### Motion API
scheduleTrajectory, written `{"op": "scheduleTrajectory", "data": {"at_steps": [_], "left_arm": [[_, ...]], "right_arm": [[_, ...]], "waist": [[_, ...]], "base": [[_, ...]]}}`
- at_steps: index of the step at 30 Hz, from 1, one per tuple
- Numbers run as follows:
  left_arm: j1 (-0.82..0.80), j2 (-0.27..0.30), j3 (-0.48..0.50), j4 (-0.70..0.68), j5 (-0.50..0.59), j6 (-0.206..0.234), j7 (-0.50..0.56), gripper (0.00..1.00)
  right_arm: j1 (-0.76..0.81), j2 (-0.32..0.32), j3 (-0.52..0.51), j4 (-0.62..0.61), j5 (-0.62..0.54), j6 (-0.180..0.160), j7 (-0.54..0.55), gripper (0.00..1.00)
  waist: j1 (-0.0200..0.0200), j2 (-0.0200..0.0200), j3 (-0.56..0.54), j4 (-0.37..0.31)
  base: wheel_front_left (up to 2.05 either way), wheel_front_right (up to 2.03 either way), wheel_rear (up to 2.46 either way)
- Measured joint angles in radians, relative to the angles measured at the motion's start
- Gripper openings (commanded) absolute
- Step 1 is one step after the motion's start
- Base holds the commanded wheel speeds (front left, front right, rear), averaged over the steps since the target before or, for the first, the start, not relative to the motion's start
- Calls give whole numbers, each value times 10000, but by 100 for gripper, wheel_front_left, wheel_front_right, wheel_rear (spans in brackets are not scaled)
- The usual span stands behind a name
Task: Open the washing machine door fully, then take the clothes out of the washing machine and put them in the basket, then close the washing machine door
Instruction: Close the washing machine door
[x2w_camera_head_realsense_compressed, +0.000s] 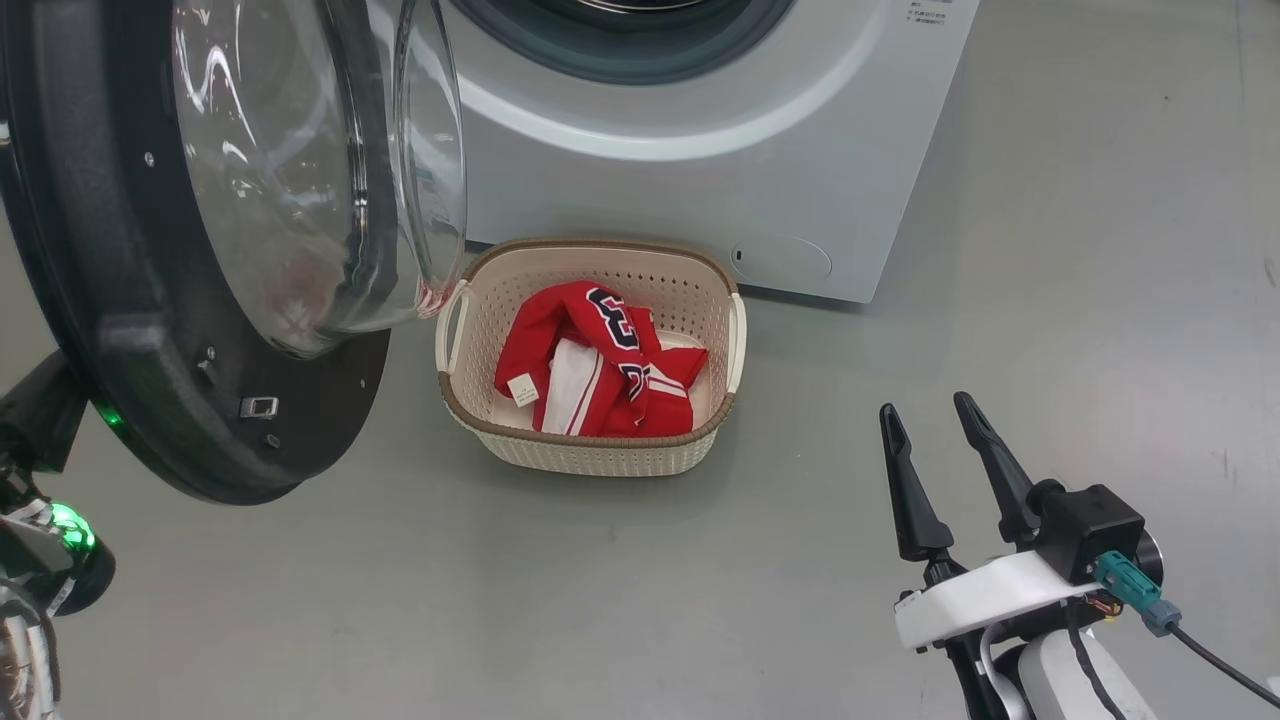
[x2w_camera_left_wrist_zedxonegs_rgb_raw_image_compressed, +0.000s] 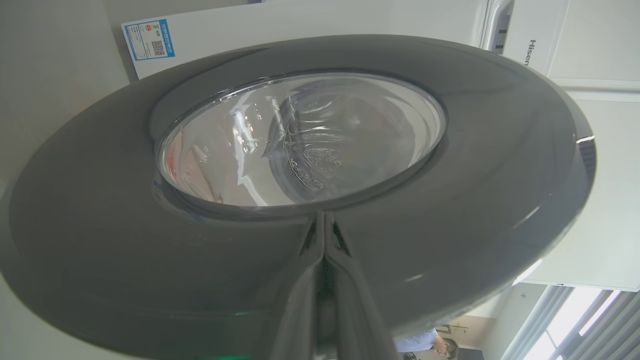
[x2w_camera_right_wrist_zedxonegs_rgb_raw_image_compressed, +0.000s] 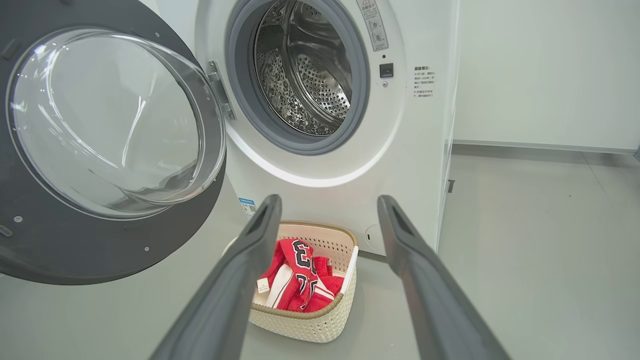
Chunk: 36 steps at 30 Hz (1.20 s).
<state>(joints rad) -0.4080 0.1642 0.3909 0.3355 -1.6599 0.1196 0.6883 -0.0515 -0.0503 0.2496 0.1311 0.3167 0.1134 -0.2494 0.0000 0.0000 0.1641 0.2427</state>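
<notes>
**Materials and finishes**

Washing machine door (x2w_camera_head_realsense_compressed: 130, 300): glossy black plastic rim, clear smooth glass bowl (x2w_camera_right_wrist_zedxonegs_rgb_raw_image_compressed: 110, 125). Drum (x2w_camera_right_wrist_zedxonegs_rgb_raw_image_compressed: 305, 75): shiny perforated steel. Gasket (x2w_camera_right_wrist_zedxonegs_rgb_raw_image_compressed: 300, 146): matt grey rubber. Basket (x2w_camera_head_realsense_compressed: 590, 455): cream perforated plastic, brown woven-look band. Jersey (x2w_camera_head_realsense_compressed: 600, 360): red cloth.

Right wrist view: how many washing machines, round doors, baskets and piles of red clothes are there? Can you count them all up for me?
washing machine: 1
washing machine door: 1
basket: 1
pile of red clothes: 1 (how many garments are in it cannot be told)
Total: 4
</notes>
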Motion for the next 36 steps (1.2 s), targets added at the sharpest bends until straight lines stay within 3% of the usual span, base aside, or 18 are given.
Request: {"op": "scheduleTrajectory", "data": {"at_steps": [15, 36], "left_arm": [[325, -221, 61, -362, -683, 73, 581, 0], [715, -851, -830, -736, -738, 73, 775, 0]], "right_arm": [[-23, 8, 17, -2, 88, -2, 2, 100], [-35, 10, 142, 31, 326, -17, 2, 100]], "waist": [[0, 0, 14, -164], [0, 0, -113, -1285]], "base": [[0, 0, 0], [0, 0, 0]]}}
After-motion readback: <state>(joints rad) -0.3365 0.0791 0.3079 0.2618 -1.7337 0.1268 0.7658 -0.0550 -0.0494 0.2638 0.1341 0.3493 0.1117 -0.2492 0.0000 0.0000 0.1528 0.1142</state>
